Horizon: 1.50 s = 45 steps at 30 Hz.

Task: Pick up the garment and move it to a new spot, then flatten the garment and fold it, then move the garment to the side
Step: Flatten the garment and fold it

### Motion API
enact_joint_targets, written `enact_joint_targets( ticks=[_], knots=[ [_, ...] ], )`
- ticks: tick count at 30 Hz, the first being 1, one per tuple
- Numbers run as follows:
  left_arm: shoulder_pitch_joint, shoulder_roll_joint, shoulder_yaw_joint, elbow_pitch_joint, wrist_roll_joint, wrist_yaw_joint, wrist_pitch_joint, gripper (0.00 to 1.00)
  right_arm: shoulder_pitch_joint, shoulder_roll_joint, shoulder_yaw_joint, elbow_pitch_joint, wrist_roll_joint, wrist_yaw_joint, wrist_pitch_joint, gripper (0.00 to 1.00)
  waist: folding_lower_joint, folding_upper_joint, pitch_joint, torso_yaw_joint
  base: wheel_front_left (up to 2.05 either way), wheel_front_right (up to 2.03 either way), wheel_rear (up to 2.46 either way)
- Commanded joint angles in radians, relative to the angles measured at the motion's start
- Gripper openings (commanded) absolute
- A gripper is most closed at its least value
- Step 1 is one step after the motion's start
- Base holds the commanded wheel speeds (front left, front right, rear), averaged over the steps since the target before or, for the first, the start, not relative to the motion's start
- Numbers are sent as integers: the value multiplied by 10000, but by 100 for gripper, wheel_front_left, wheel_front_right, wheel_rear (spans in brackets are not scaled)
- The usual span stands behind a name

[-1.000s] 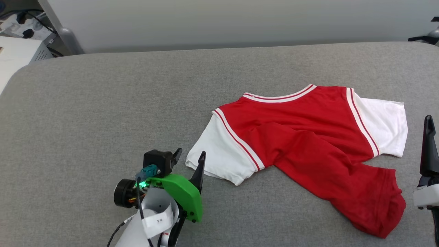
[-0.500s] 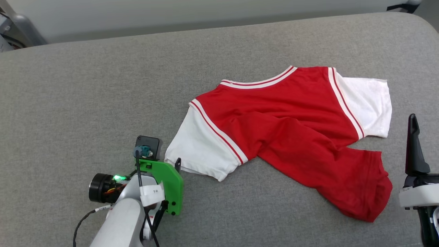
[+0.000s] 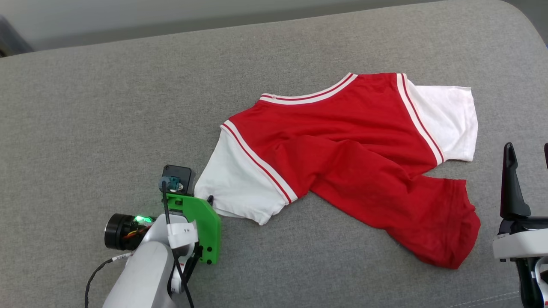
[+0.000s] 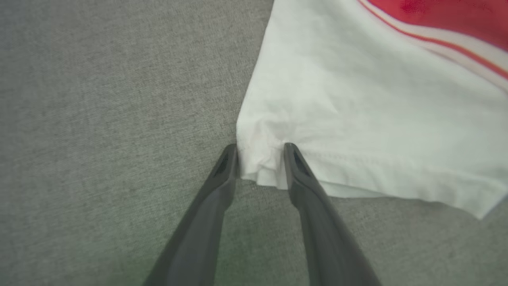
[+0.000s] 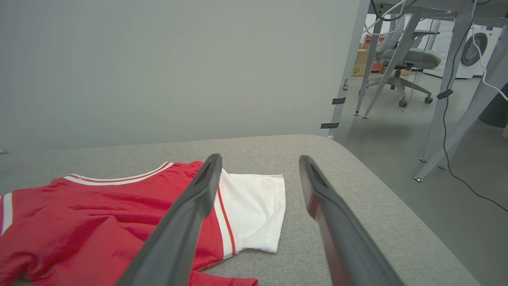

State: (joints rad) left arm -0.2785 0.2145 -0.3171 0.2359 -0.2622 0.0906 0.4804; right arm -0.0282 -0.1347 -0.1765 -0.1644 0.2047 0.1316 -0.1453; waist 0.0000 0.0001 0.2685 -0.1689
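Garment point(image 3: 342, 141): red, plain side up, rumpled, lower part twisted toward right; lying right of centre on grey padded surface point(image 3: 107, 107). White sleeve point(image 3: 237, 188) on left side: corner bunched between fingertips of left gripper point(image 4: 260, 153), cloth touching both, tips narrowly apart; firm pinch or not, cannot tell. Right gripper point(image 5: 258, 161): jaws spread wide, empty, beside garment's right side, clear of cloth.

right end effector point(image 3: 527, 149): one finger apparently off-frame
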Motion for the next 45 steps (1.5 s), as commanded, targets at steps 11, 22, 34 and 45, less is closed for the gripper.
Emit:
enact_joint_targets(
  ticks=[11, 22, 34, 45],
  knots=[
    [161, 321, 835, -394, -292, 384, -1518, 0, 55, -468, 143, 38, 44, -9, 852, 100, 0, -1, -678, 706, 0, 0, 0],
    [225, 1299, 1225, -2306, -737, -353, -1685, 0, 47, -1265, 573, 245, 383, -9, 3465, 100, 0, -1, -711, 1513, 0, 0, 0],
    [1353, 1691, 1052, -5375, -2106, -799, 426, 0, -2598, -3156, 461, 1054, 1889, -9, 8836, 100, 0, -1, 751, 2679, 0, 0, 0],
    [1303, 1408, 758, -6868, -2154, -598, 587, 0, -5267, -4307, 446, 3341, 2052, -9, 10749, 100, 0, -1, 2106, 3598, 0, 0, 0]
  ],
)
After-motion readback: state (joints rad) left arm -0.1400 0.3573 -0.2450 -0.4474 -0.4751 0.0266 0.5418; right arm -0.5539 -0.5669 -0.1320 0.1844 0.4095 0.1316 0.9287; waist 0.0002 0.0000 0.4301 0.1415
